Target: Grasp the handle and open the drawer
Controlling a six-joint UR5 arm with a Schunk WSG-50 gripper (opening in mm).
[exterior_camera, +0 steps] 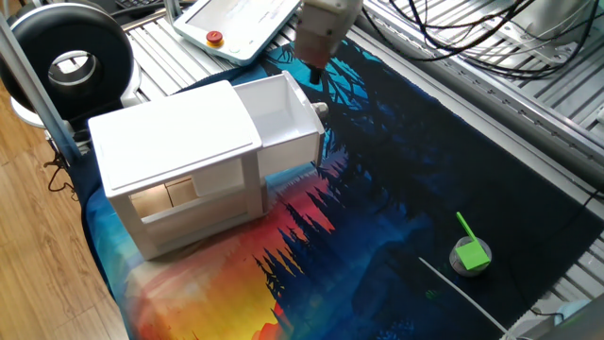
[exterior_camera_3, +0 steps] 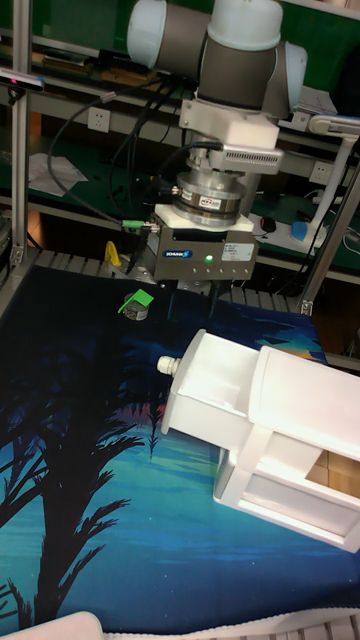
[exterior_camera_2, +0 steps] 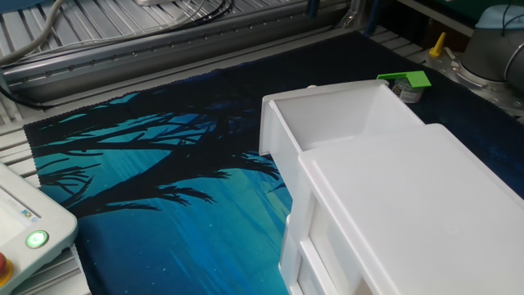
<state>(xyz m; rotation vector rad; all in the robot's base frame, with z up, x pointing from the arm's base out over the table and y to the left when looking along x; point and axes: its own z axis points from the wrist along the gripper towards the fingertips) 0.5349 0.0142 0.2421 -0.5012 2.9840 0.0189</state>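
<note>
The white drawer (exterior_camera: 283,118) stands pulled out of the white cabinet (exterior_camera: 175,142), and its inside shows bare. Its small white handle (exterior_camera: 322,110) sticks out from the drawer front, free of any grip. My gripper (exterior_camera: 316,71) hangs above and just behind the drawer's front edge, clear of the handle. In the tall fixed view the gripper (exterior_camera_3: 196,298) is open, its two dark fingers apart with nothing between them, above the drawer (exterior_camera_3: 205,385) and handle (exterior_camera_3: 165,366). The other fixed view shows the open drawer (exterior_camera_2: 327,115); the gripper does not show clearly there.
A green block on a grey disc (exterior_camera: 470,253) lies on the patterned cloth at the far right, with a thin white rod (exterior_camera: 462,295) beside it. A teach pendant (exterior_camera: 236,24) and a black round device (exterior_camera: 71,57) sit behind the cabinet. Metal rails border the cloth.
</note>
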